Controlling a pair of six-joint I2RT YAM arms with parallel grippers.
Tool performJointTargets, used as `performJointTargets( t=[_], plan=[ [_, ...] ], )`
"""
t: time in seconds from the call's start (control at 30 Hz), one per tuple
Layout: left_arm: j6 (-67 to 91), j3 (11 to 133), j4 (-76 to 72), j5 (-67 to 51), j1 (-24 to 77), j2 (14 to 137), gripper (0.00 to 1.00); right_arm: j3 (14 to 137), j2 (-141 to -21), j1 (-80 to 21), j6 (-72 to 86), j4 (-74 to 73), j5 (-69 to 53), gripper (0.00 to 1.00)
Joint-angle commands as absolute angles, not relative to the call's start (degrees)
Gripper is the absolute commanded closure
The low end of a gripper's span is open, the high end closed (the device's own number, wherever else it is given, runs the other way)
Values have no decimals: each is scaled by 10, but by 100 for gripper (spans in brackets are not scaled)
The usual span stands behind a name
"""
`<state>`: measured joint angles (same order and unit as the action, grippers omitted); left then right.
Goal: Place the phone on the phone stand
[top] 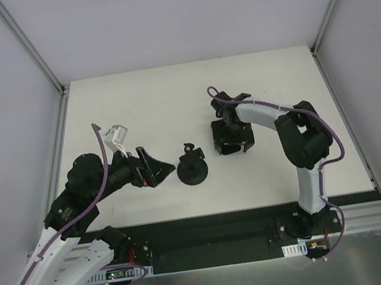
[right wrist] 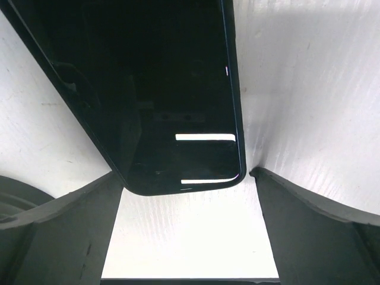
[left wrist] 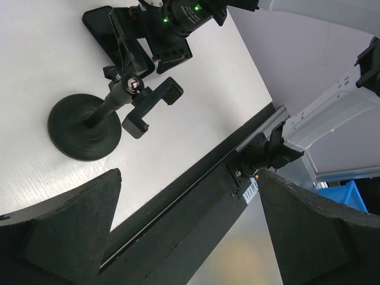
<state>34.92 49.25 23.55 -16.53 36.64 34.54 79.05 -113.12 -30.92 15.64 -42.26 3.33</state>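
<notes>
The phone (right wrist: 148, 89) lies flat on the white table (right wrist: 309, 89). It is a slim slab of glossy black with rounded corners, and its glass mirrors two bright bars of light. The table's surface is matt, with a fine ribbed grain.

The right jaws stand open astride the phone's near end, one dull, grainy black finger (right wrist: 53, 237) along each long edge. From so close I cannot tell whether the tips touch the casing.

Near the phone, on its left, the phone stand (left wrist: 83, 127) sits on a round disc base ringed with shallow ridges. A thin stem rises from it to a small clamp bracket, all in matt black.

The left jaws are spread wide on the stand's other side, facing it and apart from it, so the stand is between the two arms.

A broad stretch of white table runs from these things to the far edge. Metal rails border the table's sides, and a black strip (left wrist: 178, 208) runs along its near edge.
</notes>
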Motion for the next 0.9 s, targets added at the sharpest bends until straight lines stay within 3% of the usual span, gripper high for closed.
performJointTargets(
  t=[0.0,0.2,0.4,0.67,0.87],
  plan=[
    [336,499,242,-174,363,334,3,779,-1128,-301,133,-402,12,3],
    [332,510,242,-171,363,346,3,796,-1118,-297,75,-406,22,3],
    [332,505,245,-171,362,339,3,905,-1179,-289,51,-474,30,3],
    [334,512,246,-165,362,337,3,951,-1222,-288,58,-492,53,1],
    [333,516,256,-165,363,336,4,947,-1232,-294,57,-490,68,6]
  ],
)
